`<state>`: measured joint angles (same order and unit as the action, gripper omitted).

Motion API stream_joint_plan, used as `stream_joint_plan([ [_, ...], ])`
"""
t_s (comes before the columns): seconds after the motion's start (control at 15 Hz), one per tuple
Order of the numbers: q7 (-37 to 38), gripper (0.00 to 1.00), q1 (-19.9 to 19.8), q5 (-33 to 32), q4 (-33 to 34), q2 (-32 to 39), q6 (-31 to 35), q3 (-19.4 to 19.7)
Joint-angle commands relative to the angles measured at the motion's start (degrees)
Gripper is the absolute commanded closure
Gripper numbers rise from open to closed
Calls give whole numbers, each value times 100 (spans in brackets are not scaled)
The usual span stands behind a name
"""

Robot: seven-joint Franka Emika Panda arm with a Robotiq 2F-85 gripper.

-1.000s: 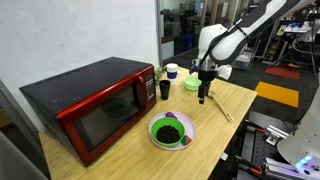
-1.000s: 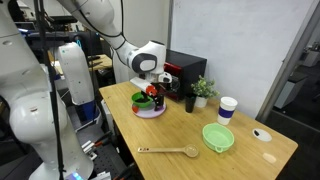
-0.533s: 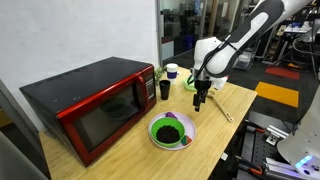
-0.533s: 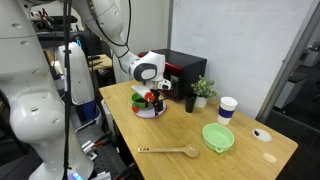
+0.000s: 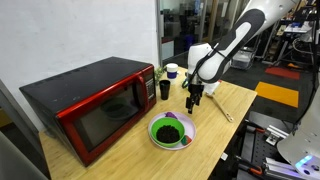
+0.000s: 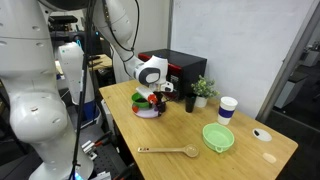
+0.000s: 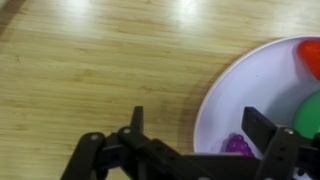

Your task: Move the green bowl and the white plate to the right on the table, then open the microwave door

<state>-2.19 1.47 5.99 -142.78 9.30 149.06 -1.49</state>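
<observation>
Table (image 6: 176, 126) w/ microwave (image 5: 90, 110), white plate (image 7: 240, 100), green bowl (image 6: 218, 137) — spoon (image 6: 170, 151), cup (image 6: 227, 108).

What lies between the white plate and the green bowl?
Bare table between plate and bowl in an exterior view; the black cup stands behind that stretch, the spoon in front of it.

1. In the wrist view, the white plate (image 7: 225, 95) runs off the right and bottom edges; only its left rim shows.
2. A red piece (image 7: 310, 55) and a green piece (image 7: 310, 115) on it are cut by that right edge and cannot be identified.
3. The gripper (image 7: 200, 122) is cropped by the bottom edge; its body is unseen.
4. In an exterior view, the arm (image 6: 150, 70) covers none of the microwave door (image 6: 172, 71).
5. A small dark item (image 6: 262, 134) on the table (image 6: 190, 130) is too small to name.
</observation>
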Motion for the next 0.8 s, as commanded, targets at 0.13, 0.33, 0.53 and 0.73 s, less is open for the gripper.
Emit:
stream_joint_plan([
  [0.13, 115, 0, -17, 76, 363, 494, 178, -72],
  [0.33, 152, 0, -21, 71, 440, 648, 248, -84],
  [0.53, 165, 0, -31, 71, 490, 771, 332, -102],
  [0.73, 193, 0, -27, 54, 505, 837, 404, -102],
])
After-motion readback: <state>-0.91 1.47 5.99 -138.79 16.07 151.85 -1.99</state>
